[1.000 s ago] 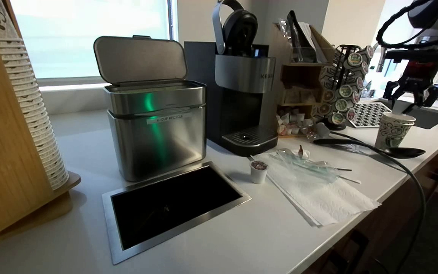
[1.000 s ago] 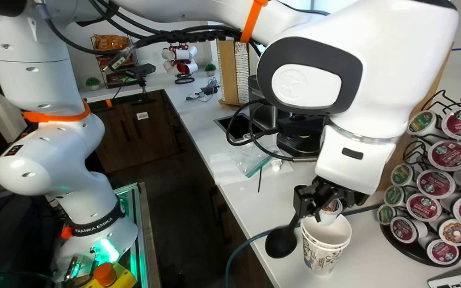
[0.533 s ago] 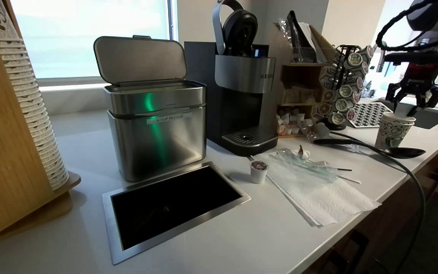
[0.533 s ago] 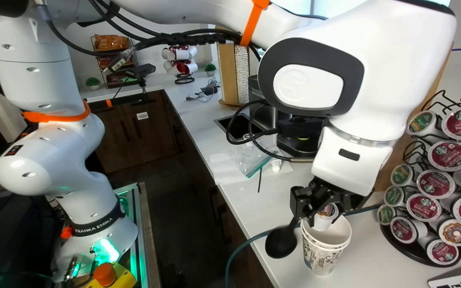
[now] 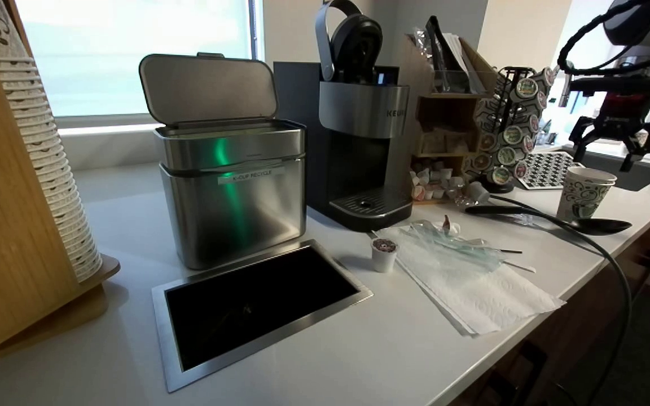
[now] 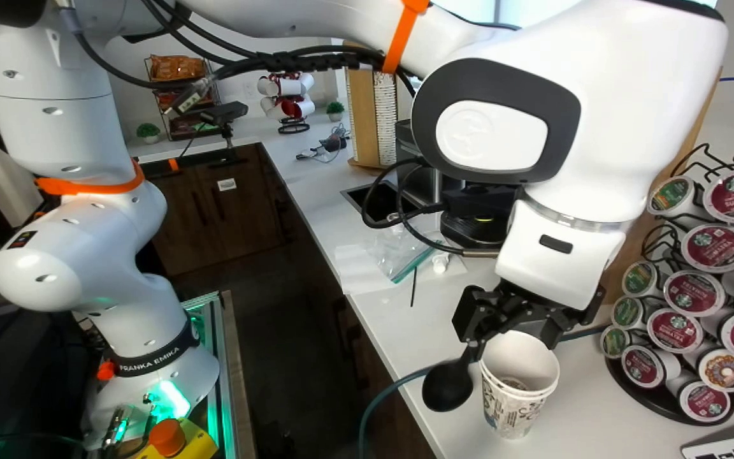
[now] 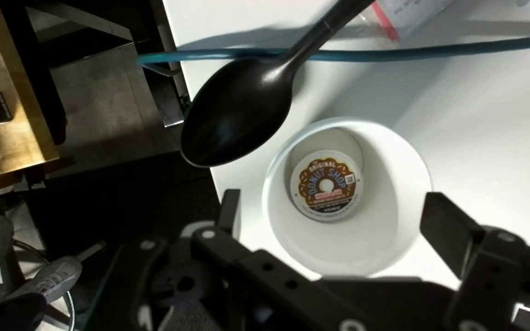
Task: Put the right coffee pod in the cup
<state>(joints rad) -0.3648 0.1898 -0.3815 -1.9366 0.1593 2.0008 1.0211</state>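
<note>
A coffee pod (image 7: pixel 327 186) with a brown donut label lies at the bottom of the cup (image 7: pixel 377 239), against one side of the inner wall. The cup stands upright on the counter in both exterior views, white with a swirl pattern (image 5: pixel 582 196); its rim looks doubled, like nested cups. Just above the cup my gripper (image 7: pixel 338 214) is open, its fingers on either side of the mouth with nothing between them. Another coffee pod (image 5: pixel 383 256) sits upright on the counter by the paper towel, away from the gripper.
A black spoon (image 7: pixel 237 110) and a blue-green cable (image 7: pixel 384 55) lie close beside the cup. A pod carousel (image 6: pixel 692 299) stands nearby. Farther off are a coffee machine (image 5: pixel 364 113), a metal recycle bin (image 5: pixel 235 208), a rectangular counter opening (image 5: pixel 263 304) and a plastic bag (image 5: pixel 460 248).
The gripper has opened and let go of the pod, which has dropped from between the fingers into the cup. The arm moved slightly earlier and has since stayed nearly still over the cup.
</note>
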